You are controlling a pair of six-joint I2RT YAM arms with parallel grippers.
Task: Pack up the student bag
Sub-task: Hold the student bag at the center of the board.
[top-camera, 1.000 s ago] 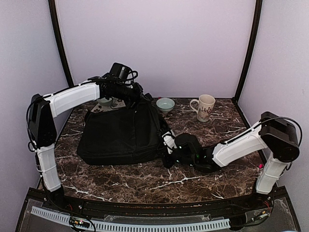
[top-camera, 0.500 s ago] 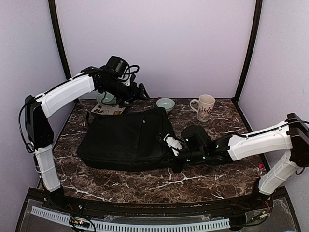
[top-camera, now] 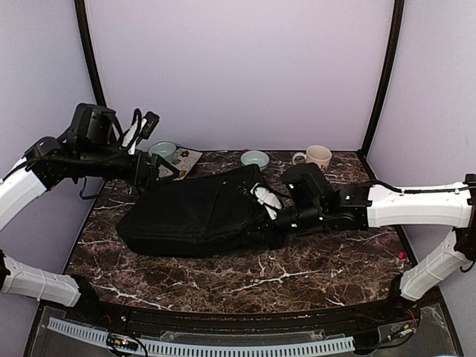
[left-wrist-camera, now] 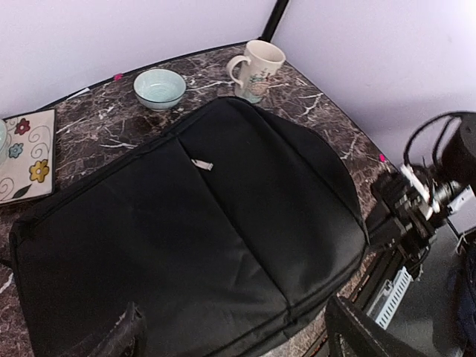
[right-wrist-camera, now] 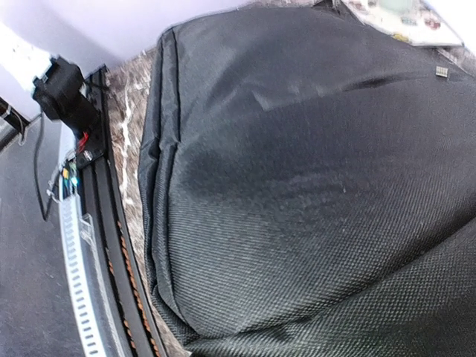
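The bag (top-camera: 193, 217) is laid on the dark marble table (top-camera: 297, 268), left of centre, with its right end held up and its long side running across the table. A small zip pull (left-wrist-camera: 201, 164) is seen on its upper face. The right gripper (top-camera: 274, 219) is pressed against that right end. Its fingers are hidden by the bag, and its own camera is filled with black fabric, but it is closed. The left gripper (top-camera: 152, 172) is held above the bag's far left corner, its fingers spread wide with nothing between them. Behind the bag, a pale blue bowl (top-camera: 255, 159) is set near the back wall. A cream mug (top-camera: 318, 155) is partly hidden behind the right arm. A flowered card (top-camera: 184, 159) is laid at the far left, with a second pale bowl (top-camera: 162, 150) just beside it.
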